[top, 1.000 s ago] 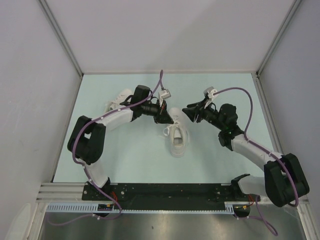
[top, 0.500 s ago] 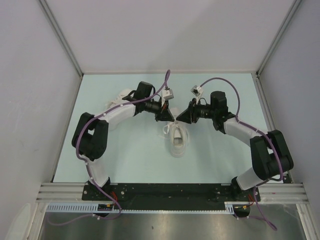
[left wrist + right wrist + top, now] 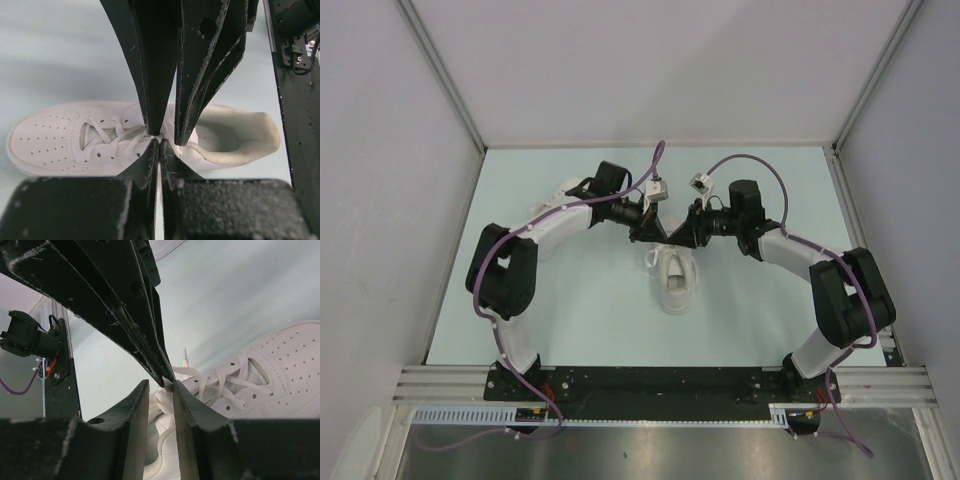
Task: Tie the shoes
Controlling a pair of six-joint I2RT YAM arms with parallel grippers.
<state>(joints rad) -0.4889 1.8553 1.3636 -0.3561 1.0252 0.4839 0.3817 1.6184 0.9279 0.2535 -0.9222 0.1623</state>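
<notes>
One white shoe (image 3: 675, 285) lies mid-table, toe away from the arm bases. Both grippers meet over its laces. My left gripper (image 3: 657, 237) is shut on a white lace (image 3: 157, 136) of this shoe (image 3: 55, 137), pinched at the fingertips (image 3: 159, 143). My right gripper (image 3: 160, 385) faces it with jaws apart, straddling the left gripper's tip and the bit of lace (image 3: 165, 399) there. A loose lace end (image 3: 185, 360) sticks up beside the shoe (image 3: 285, 365). The second shoe (image 3: 563, 192) lies at the back left, partly hidden by the left arm.
Grey walls (image 3: 380, 200) enclose the pale table (image 3: 570, 320) on three sides. A black base plate and metal rail (image 3: 650, 385) run along the near edge. The purple cables (image 3: 740, 160) loop above both wrists.
The right arm has swung left to meet the left gripper over the shoe, and its jaws have narrowed. The left gripper has barely moved, still holding the lace.
</notes>
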